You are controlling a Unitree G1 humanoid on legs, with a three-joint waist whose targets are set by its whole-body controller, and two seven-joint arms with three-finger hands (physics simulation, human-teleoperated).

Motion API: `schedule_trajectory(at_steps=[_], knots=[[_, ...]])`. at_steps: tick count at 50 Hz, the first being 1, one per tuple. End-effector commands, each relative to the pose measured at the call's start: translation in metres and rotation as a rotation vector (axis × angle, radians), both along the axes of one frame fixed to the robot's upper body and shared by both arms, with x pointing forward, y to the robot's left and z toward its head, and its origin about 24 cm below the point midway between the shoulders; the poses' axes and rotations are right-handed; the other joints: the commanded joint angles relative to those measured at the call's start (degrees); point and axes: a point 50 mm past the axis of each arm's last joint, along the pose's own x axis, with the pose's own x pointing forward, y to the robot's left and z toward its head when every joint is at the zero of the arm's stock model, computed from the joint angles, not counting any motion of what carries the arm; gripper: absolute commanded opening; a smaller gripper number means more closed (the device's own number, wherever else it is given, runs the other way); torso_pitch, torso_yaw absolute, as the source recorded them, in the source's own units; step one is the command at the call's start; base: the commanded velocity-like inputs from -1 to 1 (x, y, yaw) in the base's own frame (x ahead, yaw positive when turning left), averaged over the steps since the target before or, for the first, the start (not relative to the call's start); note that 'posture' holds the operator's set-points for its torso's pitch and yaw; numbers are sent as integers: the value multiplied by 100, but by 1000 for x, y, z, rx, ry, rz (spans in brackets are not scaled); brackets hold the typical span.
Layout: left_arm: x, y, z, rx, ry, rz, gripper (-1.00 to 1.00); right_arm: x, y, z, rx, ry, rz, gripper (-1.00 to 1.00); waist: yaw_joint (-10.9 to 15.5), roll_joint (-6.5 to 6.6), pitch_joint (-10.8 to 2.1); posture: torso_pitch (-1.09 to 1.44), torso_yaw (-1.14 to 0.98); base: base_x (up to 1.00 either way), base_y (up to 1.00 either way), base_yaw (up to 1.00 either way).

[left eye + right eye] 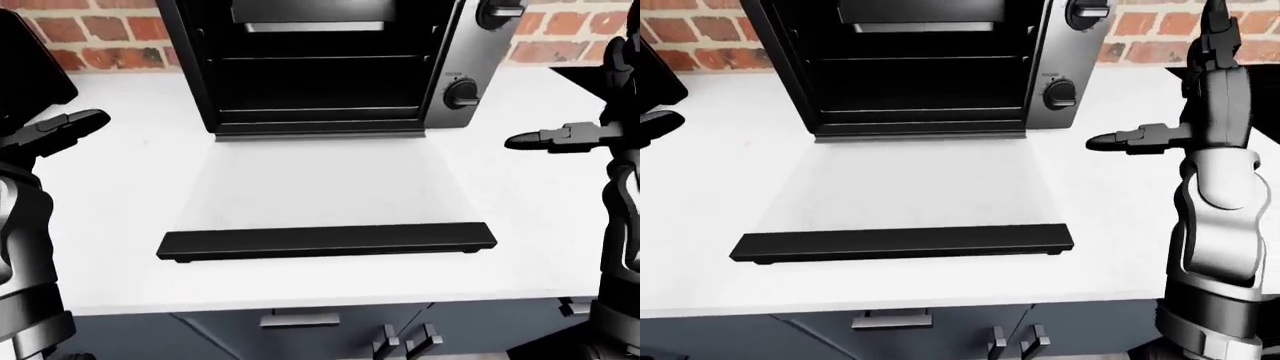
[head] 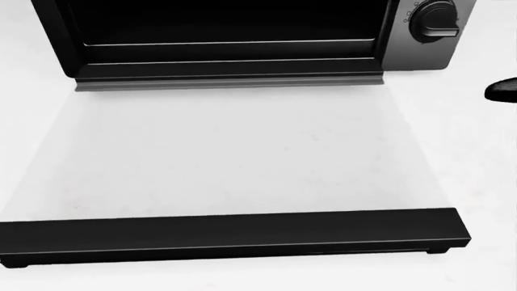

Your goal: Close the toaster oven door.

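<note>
The toaster oven (image 1: pixel 330 67) stands at the top of the eye views on a white counter (image 1: pixel 120 172). Its door (image 1: pixel 320 184) hangs fully open, lying flat over the counter toward me, glass pane see-through. The door's black handle bar (image 1: pixel 327 241) runs across the lower middle; it also shows in the head view (image 2: pixel 230 236). My left hand (image 1: pixel 70 127) hovers at the left edge, fingers extended, empty. My right hand (image 1: pixel 1130 140) hovers right of the oven, beside the lower knob (image 1: pixel 1060 92), fingers extended, empty. Neither hand touches the door.
A brick wall (image 1: pixel 90 34) runs behind the counter. Grey cabinet fronts with handles (image 1: pixel 300 320) sit below the counter edge. A dark object (image 1: pixel 30 67) stands at the far left. A second knob (image 1: pixel 497 10) sits on the oven's silver panel.
</note>
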Motion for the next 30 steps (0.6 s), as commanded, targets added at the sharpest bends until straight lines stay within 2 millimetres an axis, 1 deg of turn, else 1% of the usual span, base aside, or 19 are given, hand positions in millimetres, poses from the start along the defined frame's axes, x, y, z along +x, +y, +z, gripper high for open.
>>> schedule_trajectory(at_steps=[1,16,30], knots=[[-7,-1,24,45,-92,5,100,-7,3,16,-53,-77,3,100,-4,16,-143,0,0,0,0,0],[-7,-1,27,41,-99,3,100,-8,6,6,-148,-29,25,100,-29,35,-123,0,0,0,0,0],[-8,0,29,42,-101,5,100,-7,12,-3,-186,2,52,100,-37,37,-123,0,0,0,0,0]])
